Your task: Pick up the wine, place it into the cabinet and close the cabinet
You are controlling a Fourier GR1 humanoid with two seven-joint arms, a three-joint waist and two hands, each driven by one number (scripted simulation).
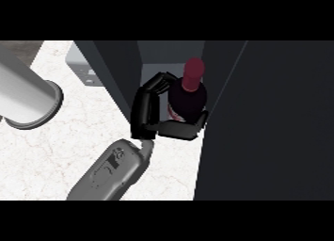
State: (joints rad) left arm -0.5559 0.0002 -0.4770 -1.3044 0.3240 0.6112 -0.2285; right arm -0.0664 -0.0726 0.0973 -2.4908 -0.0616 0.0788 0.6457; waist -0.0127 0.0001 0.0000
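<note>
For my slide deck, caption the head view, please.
Left hand curled around a dark red-capped wine bottle, holding it upright inside the open dark cabinet.

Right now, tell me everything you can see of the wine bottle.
The wine bottle is dark glass with a red capsule over its neck and a sliver of pale label low on its body. It stands upright in the cabinet opening, between the dark panels. The left hand holds it, black fingers curled around its left side and thumb across its lower front.

wine bottle (188, 94) lower body hidden behind hand (155, 110), cabinet (280, 122) cropped right
</note>
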